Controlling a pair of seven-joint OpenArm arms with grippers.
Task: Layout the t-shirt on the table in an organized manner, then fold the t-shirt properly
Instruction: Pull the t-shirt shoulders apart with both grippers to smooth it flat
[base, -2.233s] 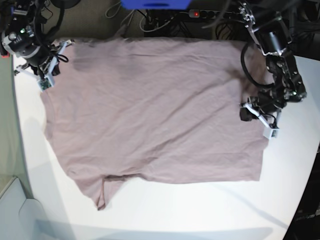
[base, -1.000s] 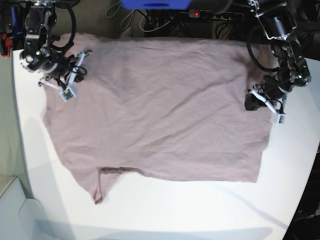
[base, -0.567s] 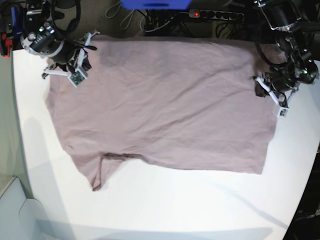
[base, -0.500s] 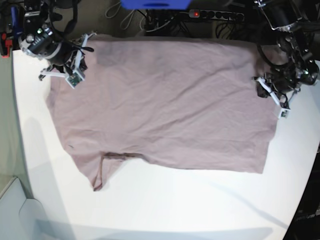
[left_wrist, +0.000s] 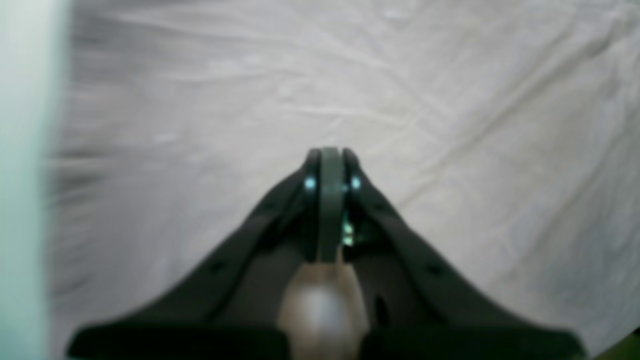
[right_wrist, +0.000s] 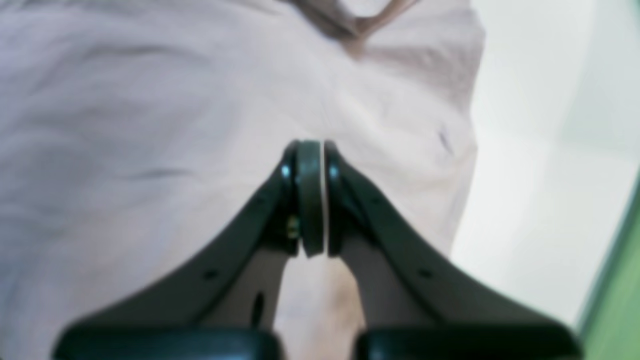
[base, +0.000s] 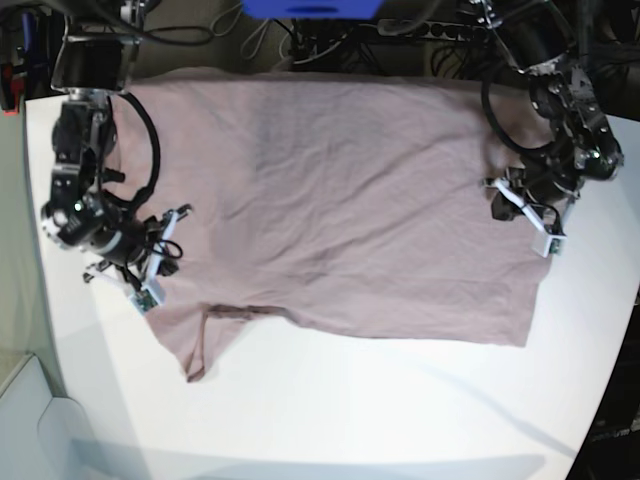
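Note:
The mauve t-shirt (base: 340, 200) lies spread flat over the white table (base: 400, 420), with one sleeve (base: 200, 355) creased under at the near left. My right gripper (base: 168, 243) is shut, well above the shirt's left edge. In its wrist view the shut tips (right_wrist: 311, 145) point across the fabric (right_wrist: 125, 125), with bare table (right_wrist: 525, 175) to their right. My left gripper (base: 497, 205) is shut at the shirt's right edge. Its tips (left_wrist: 327, 152) hang over wrinkled cloth (left_wrist: 450, 100). I cannot tell whether either gripper pinches fabric.
Behind the table's far edge lie a power strip (base: 430, 30) with a red light, tangled cables and a blue object (base: 310, 8). The table's curved rim (base: 615, 340) runs down the right side. A pale box corner (base: 30, 420) sits at the near left.
The arm at the base view's left swung from the shirt's far-left corner down to its left edge. The shirt slid away from the front earlier. The other arm moved slightly nearer.

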